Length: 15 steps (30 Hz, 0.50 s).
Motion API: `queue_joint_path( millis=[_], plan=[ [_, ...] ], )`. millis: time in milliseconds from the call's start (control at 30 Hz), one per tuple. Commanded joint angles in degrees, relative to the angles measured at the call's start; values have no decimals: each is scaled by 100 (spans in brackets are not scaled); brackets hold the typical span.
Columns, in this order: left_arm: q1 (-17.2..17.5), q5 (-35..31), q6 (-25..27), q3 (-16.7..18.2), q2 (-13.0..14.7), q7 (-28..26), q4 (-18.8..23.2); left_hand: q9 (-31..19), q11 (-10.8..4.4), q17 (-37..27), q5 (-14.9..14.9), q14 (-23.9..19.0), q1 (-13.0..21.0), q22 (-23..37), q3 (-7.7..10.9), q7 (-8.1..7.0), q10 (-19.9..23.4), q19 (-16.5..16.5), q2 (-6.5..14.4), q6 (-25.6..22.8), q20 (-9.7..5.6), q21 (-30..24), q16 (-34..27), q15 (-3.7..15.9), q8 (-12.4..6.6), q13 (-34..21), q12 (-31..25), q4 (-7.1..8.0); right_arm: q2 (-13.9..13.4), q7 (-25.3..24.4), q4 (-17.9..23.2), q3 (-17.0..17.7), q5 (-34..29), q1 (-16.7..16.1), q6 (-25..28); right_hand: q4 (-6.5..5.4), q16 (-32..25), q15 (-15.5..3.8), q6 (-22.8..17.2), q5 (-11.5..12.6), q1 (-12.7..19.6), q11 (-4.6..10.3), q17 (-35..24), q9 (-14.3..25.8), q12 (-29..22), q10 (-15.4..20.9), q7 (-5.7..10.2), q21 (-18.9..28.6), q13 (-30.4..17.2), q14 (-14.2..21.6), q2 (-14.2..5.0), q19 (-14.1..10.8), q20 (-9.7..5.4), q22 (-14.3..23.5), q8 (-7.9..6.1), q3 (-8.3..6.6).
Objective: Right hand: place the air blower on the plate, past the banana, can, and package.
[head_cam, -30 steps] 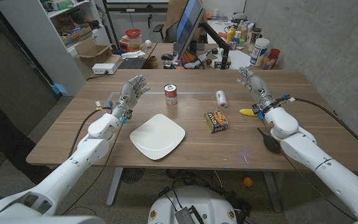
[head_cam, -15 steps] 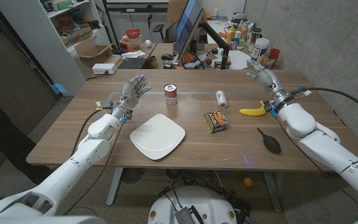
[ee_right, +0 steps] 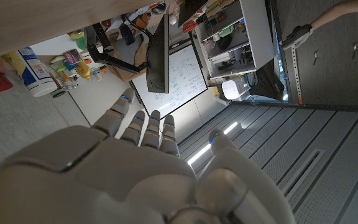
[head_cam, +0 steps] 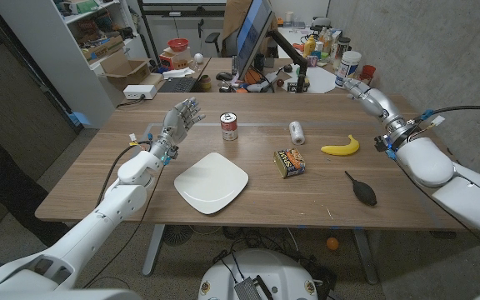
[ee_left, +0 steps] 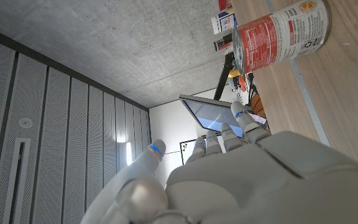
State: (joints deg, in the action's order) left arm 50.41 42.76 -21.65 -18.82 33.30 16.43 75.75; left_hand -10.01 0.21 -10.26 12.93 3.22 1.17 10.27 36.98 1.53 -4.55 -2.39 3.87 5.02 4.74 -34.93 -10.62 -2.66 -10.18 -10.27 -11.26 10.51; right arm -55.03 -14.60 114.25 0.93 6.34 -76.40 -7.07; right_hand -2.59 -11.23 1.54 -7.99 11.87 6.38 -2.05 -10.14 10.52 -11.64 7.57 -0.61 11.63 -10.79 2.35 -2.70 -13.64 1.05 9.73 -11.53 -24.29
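Note:
The black air blower (head_cam: 362,189) lies on the table at the right front. The white square plate (head_cam: 212,182) sits left of centre. Between them lie the yellow banana (head_cam: 341,147) and the orange package (head_cam: 289,162). The red-and-white can (head_cam: 229,127) stands behind the plate and also shows as the can (ee_left: 278,34) in the left wrist view. My right hand (head_cam: 367,96) is raised at the table's far right corner, fingers stretched out, holding nothing, well behind the blower. My left hand (head_cam: 179,121) is up left of the can, fingers spread, empty.
A small white cylinder (head_cam: 296,132) lies behind the package. Past the table's far edge stand a monitor (head_cam: 252,33), bottles (head_cam: 349,69) and clutter. Bare wood lies between the plate and the package. Shelves (head_cam: 98,33) stand at the back left.
My right hand has swung from above the banana and blower out to the right and back, uncovering both. The left hand and the objects have stayed put.

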Motion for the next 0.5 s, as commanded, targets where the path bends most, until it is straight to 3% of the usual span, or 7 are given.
queue_joint_path(
  millis=[33,233,500],
  plan=[
    [-29,40,-85,-22,5,210,-84,-14,37,-26,31,16,-22,9,24,61,12,35,616,13,12,15,-33,-50,-29,-30,-21,5,41,169,733,1234,-1049,-1203,436,66,17,-3,-75,-9,53,-5,-14,9,3,1,44,-20,-33,13,40,-23,4,29,-11,-11],
    [-73,55,-109,-49,-28,312,-190,-14,29,-26,31,14,-22,9,23,68,14,38,615,12,9,20,-34,-44,-29,-30,-22,4,488,277,1041,1740,-1749,-1677,556,101,18,-19,-91,-10,81,-2,-14,10,0,15,51,-23,-34,19,51,-18,17,29,-12,-13],
    [-106,48,-106,-88,-42,407,-295,-13,32,-26,30,15,-21,10,22,76,17,43,614,12,7,27,-34,-46,-30,-30,-23,2,874,570,1623,2199,-3332,-2249,986,181,21,-45,-146,-15,144,21,-14,11,1,24,63,-27,-34,23,100,-17,38,27,-25,-12]
  ],
)
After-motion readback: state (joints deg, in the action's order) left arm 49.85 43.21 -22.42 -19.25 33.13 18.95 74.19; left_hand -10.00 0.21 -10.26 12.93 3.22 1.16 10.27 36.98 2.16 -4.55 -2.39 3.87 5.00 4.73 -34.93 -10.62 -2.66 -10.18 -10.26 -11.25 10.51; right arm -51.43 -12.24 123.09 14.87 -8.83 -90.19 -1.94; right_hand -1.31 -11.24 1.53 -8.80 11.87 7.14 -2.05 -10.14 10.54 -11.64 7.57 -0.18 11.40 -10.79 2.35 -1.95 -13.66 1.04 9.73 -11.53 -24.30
